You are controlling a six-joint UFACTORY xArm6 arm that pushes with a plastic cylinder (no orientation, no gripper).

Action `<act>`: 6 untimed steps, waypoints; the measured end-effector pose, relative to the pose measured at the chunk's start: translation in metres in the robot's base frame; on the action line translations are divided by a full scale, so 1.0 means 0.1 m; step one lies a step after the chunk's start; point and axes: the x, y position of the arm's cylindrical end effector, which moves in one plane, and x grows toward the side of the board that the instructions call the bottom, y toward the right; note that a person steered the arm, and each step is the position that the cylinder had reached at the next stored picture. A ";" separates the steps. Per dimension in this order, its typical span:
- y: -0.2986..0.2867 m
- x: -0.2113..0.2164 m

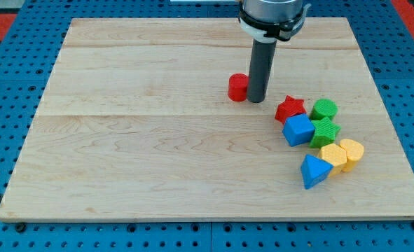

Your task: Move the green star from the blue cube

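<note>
Right now the green star [325,131] is seen touching the blue cube [298,129], no fingers are shown, and the red star [289,108] could be bumped if my tip [256,101] is pushed carelessly.

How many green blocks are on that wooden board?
2. One green block sits at the cluster's top right, right of the red star. The green star lies just below it, touching the blue cube. None seems hidden.
</note>
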 end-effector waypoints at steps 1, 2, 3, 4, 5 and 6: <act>0.13 -0.29; 0.75 -0.61; 1.78 -0.24; 1.53 0.95; 0.75 1.24; 0.59 0.84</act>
